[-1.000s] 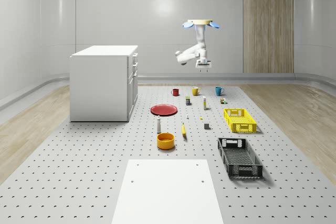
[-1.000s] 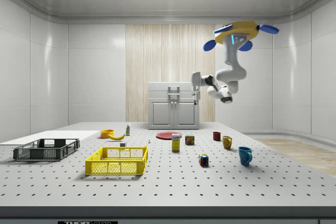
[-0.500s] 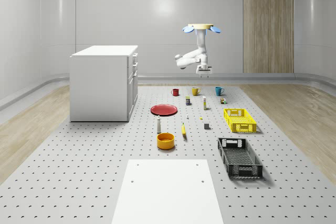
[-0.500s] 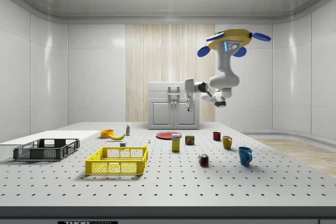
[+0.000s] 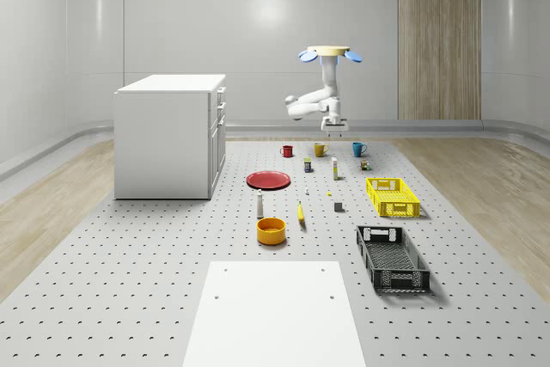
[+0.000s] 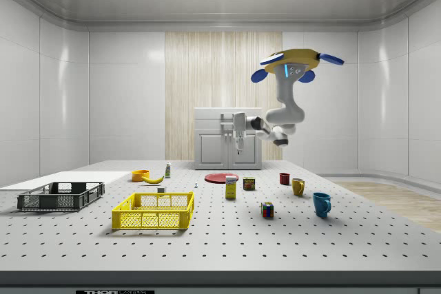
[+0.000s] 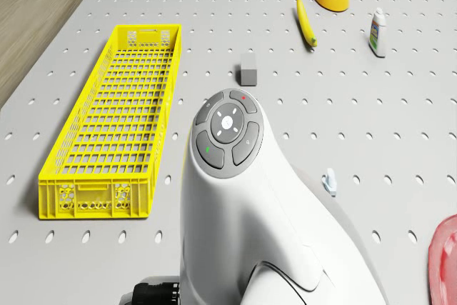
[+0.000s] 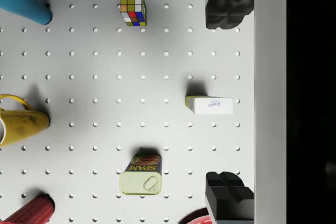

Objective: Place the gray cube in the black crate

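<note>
Gray cube: small, rigid, likely light; pinch opposite flat faces. Tool spread, empty; drone hovers above surface's mugs.

The drone is seen hovering high above the worktop, over the red plate and mugs. The gripper is held in the air, well away from the black crate at the side view's left.

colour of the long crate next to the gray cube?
Yellow crate, seen best in the drone view, beside the gray cube.
</note>
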Controlling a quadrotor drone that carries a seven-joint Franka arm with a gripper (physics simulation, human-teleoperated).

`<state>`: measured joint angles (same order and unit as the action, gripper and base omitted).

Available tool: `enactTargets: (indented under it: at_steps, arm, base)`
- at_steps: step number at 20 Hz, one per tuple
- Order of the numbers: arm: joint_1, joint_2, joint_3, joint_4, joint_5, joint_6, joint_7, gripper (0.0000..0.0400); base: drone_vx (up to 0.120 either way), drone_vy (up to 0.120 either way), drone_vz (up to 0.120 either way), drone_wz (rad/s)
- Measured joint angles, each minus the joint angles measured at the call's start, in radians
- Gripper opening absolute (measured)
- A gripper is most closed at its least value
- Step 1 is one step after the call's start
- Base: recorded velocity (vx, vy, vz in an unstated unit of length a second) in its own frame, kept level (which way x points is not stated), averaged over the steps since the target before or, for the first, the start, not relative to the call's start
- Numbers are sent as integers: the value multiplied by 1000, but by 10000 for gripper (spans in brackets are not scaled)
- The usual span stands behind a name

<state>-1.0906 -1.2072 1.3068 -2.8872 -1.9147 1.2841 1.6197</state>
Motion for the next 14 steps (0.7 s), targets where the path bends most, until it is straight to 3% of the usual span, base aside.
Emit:
enactTargets:
  at_steps: [5,14]
  arm:
    - [-7,-23,6,2,11,21,7,400]
    - [-18,-61,16,4,30,56,17,400]
  base:
    - [120,-24,-48,0]
    - [120,0,-102,0]
